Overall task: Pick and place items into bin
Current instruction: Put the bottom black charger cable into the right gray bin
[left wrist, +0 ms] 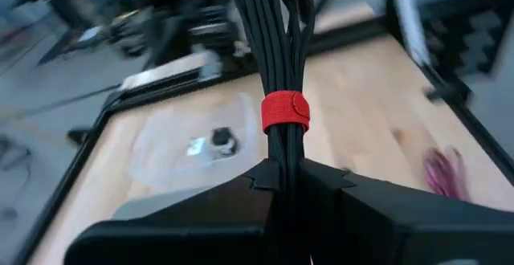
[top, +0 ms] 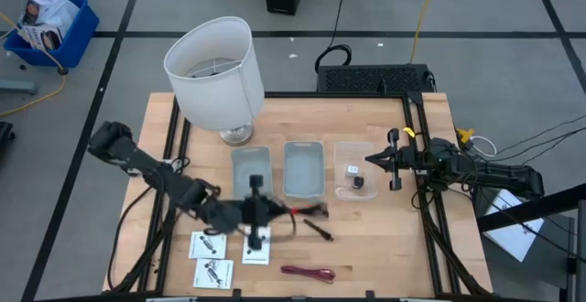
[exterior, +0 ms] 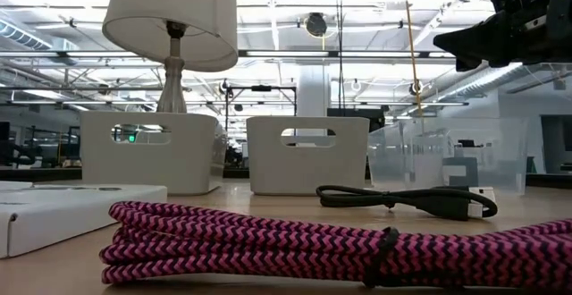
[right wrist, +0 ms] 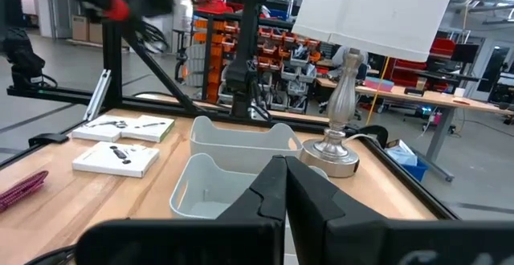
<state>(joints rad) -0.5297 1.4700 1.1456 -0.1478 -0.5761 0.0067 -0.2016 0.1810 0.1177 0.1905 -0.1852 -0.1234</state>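
My left gripper [top: 259, 212] hovers above the table's near middle, over a white packet [top: 256, 244], and is shut on a black coiled cable [left wrist: 273, 48] bound with a red tie [left wrist: 286, 111]. Two more white packets [top: 209, 244] [top: 212, 273] lie flat near the front edge. A magenta cable [exterior: 295, 241] and another black cable [exterior: 402, 197] lie on the wood. The clear bin [top: 355, 156] holds a tiny black cube [top: 358, 182] and a white tag [top: 352, 168]. My right gripper [right wrist: 285, 165] is shut and waits beside that bin [top: 371, 158]. My left gripper pinches the black cable bundle between its two fingers just behind the red tie [left wrist: 283, 148]. The bundle sticks out forward past the fingertips, toward the table's right. It is lifted clear of the table.
Two grey bins [top: 250, 156] [top: 304, 146] stand left of the clear one in the table's middle. A big white lampshade on a metal lamp [top: 216, 64] stands at the far left behind them. Bare wood lies right of the magenta cable [top: 307, 273].
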